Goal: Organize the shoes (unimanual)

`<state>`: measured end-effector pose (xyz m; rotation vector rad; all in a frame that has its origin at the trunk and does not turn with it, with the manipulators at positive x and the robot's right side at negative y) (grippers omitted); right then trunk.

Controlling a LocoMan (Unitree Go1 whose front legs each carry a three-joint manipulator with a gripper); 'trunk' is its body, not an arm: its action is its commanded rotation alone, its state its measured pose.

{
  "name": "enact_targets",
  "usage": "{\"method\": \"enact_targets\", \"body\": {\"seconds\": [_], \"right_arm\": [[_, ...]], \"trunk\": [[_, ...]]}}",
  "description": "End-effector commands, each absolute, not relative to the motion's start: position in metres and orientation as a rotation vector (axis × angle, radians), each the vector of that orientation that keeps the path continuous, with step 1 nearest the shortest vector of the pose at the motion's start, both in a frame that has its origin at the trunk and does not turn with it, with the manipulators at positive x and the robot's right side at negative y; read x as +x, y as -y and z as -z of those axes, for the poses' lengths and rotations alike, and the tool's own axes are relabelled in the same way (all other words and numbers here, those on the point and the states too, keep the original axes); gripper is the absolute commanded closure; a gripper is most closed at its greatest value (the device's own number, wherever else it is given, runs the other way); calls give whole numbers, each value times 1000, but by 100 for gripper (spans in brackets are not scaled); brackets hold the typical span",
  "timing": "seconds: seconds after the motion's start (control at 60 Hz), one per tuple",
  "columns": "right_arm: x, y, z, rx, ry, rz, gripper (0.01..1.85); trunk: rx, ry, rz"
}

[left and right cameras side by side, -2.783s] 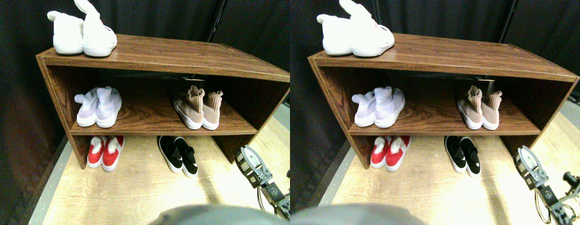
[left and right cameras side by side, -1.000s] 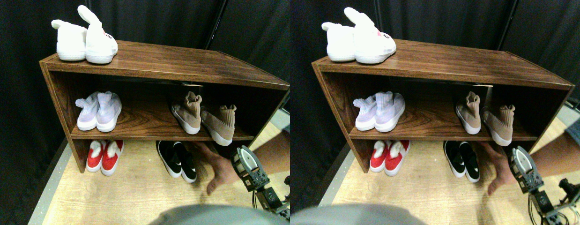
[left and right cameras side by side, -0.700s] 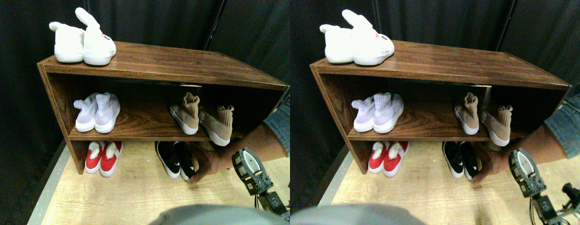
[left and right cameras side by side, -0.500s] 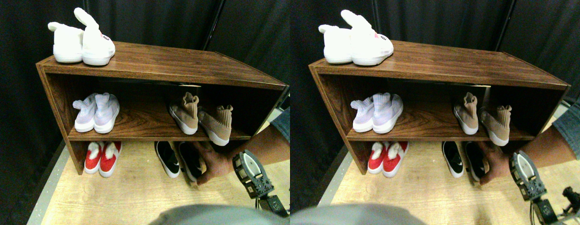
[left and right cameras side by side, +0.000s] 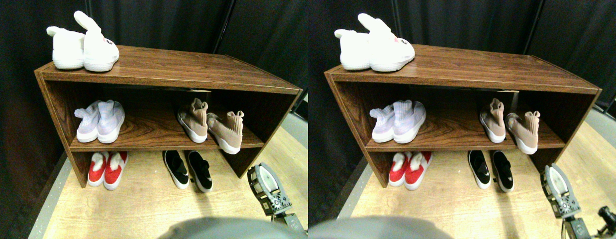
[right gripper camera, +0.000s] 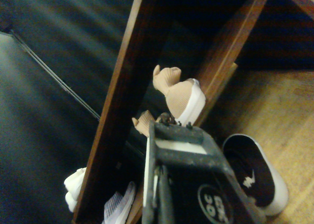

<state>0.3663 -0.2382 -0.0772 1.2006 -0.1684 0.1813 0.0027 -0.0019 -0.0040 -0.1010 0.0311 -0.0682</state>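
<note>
Two tan knit sneakers are on the middle shelf at the right. One [left and right cameras side by side: 192,121] stands straight, and the other [left and right cameras side by side: 226,132] is skewed, its white sole jutting over the shelf's front edge. Below them on the floor lie two black slip-ons [left and right cameras side by side: 174,168] [left and right cameras side by side: 200,171] with a gap between them. My right gripper [left and right cameras side by side: 263,180] hovers low at the lower right, in front of the shelf's right wall and apart from every shoe. In the wrist view the skewed tan sneaker [right gripper camera: 182,97] and one black slip-on [right gripper camera: 256,176] show past the dark jaw frame.
A brown wooden shoe rack [left and right cameras side by side: 188,64] stands against a black curtain. A white bunny-eared pair [left and right cameras side by side: 82,48] sits on top, a lavender pair [left and right cameras side by side: 99,120] on the middle shelf's left, and a red pair [left and right cameras side by side: 107,170] on the floor below. Light wood floor [left and right cameras side by side: 139,209] lies in front.
The person's hand and arm have left the view. The black slip-ons now lie apart, and one tan sneaker stays skewed since the hand came in. The camera shifted slightly.
</note>
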Motion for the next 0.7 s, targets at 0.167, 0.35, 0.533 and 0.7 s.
{"method": "enact_targets", "body": {"seconds": [0.167, 0.35, 0.533, 0.7], "right_arm": [[366, 232, 72, 1105, 144, -136, 20], [383, 231, 83, 1158, 116, -83, 1], [391, 236, 85, 1153, 114, -78, 5], [399, 237, 82, 1163, 102, -70, 4]], "trunk": [[-115, -13, 70], [-116, -13, 66], [-115, -15, 66], [-116, -14, 66]]}}
